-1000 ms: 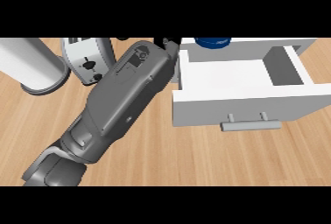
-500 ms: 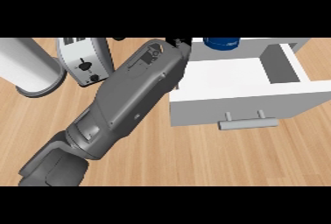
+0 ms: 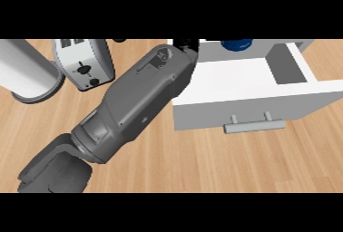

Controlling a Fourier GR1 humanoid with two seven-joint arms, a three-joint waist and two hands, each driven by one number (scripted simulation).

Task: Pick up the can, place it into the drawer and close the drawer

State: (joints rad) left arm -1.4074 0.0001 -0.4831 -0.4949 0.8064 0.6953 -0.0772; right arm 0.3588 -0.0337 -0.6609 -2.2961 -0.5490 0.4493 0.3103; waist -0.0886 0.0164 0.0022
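Your left forearm [image 3: 134, 104] runs diagonally from the lower left up to the far left corner of the open drawer [image 3: 241, 79]. Only a small black part of the left robot hand [image 3: 185, 44] shows at the top edge of the view. Whether its fingers are apart, together or clamped on anything cannot be told from here. The right robot hand is not in view.

The can [image 3: 237, 44] shows as a blue round lower end at the far rim of the drawer, just right of the hand. Its body is cut off by the view, so you cannot tell whether it stands inside the drawer or just behind the back wall.

Recommended procedure for the current step, judged from this layout:

1. Confirm the can's position relative to the back wall before releasing or regrasping.
2. If the can is held, lower it until it rests on the white drawer floor, clear of the walls.
3. Withdraw the hand upward first, then back along the forearm's line. The forearm lies close to the drawer's left wall and to the toaster [image 3: 84, 63]; a sideways sweep risks striking either.
4. Keep clear of the white cylinder [image 3: 26, 72] on the surface [image 3: 201, 163] at far left.
5. For closing, push squarely on the drawer front by the handle [image 3: 251, 124].
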